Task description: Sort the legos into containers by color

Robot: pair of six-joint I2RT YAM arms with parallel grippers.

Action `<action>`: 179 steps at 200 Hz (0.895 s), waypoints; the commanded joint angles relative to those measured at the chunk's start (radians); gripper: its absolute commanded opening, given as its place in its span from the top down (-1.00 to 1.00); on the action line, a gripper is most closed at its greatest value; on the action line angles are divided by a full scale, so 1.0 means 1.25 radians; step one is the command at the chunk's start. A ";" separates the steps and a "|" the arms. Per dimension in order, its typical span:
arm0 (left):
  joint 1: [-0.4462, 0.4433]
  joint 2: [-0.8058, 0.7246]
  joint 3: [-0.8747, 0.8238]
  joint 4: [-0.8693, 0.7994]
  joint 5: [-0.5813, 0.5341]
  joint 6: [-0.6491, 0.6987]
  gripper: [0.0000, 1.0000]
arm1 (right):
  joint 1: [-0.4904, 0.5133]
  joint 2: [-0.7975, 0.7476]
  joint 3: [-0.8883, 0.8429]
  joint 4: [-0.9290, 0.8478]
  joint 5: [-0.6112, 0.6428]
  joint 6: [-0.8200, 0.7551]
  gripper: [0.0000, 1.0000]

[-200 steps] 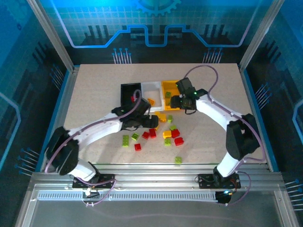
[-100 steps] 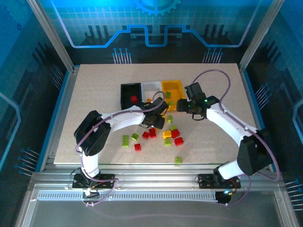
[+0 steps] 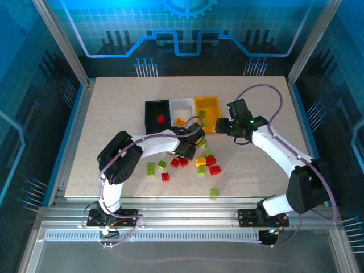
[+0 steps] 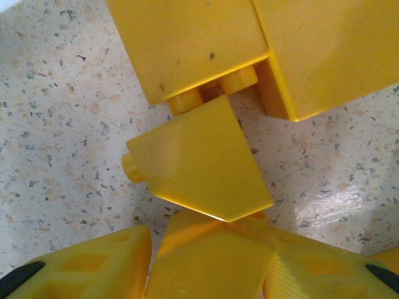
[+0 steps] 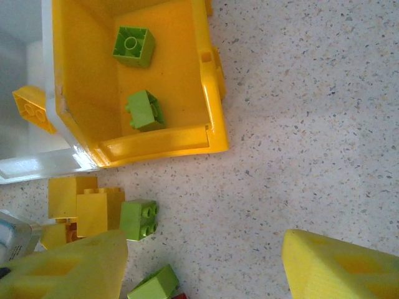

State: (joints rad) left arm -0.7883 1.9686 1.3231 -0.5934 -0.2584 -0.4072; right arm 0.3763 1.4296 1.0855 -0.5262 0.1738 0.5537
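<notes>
Black [image 3: 149, 115], white [image 3: 183, 102] and yellow [image 3: 208, 102] containers stand in a row at the table's middle back. Two green legos [image 5: 133, 45] lie in the yellow container [image 5: 162, 144]. A red one [image 3: 161, 119] lies in the black bin, and a yellow one [image 5: 31, 107] in the white bin. My left gripper [image 3: 190, 142] is down among a cluster of yellow legos [image 4: 199, 165], its fingers [image 4: 81, 261] closing on one yellow brick [image 4: 209, 265]. My right gripper [image 5: 206, 268] hangs open and empty just right of the yellow bin's front.
Loose red [image 3: 211, 160], green [image 3: 151, 169] and yellow [image 3: 201, 161] legos are scattered in front of the bins. One green brick [image 3: 214, 193] lies alone near the front edge. A green brick [image 5: 138, 219] sits left of my right gripper's fingers.
My left arm reached right into the yellow bricks and its jaws closed in. My right gripper drew back to the right from over the yellow bin.
</notes>
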 commanded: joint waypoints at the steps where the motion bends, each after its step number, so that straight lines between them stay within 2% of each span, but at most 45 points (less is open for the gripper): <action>1: -0.004 0.001 -0.004 0.006 -0.014 0.018 0.10 | -0.011 -0.016 -0.008 0.011 -0.008 0.007 -0.35; 24: -0.004 -0.018 -0.014 0.017 -0.016 0.015 0.23 | -0.012 -0.012 -0.005 0.009 -0.012 0.010 -0.35; 99: 0.005 -0.222 -0.096 0.060 -0.014 -0.034 0.33 | -0.011 -0.016 0.002 0.015 -0.025 0.012 -0.35; 138: 0.107 -0.223 -0.008 0.081 0.009 -0.065 0.39 | -0.012 -0.009 -0.007 0.017 -0.039 0.018 -0.35; 161: 0.176 -0.160 0.059 0.101 0.026 -0.105 0.39 | -0.010 -0.013 -0.014 0.015 -0.044 0.019 -0.35; 179: 0.205 -0.097 0.123 0.095 0.020 -0.112 0.39 | -0.010 -0.016 -0.015 0.007 -0.045 0.018 -0.35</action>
State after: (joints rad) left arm -0.5758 1.7496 1.3857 -0.4881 -0.2451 -0.4984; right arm 0.3737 1.4288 1.0763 -0.5152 0.1299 0.5610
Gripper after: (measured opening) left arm 0.344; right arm 0.676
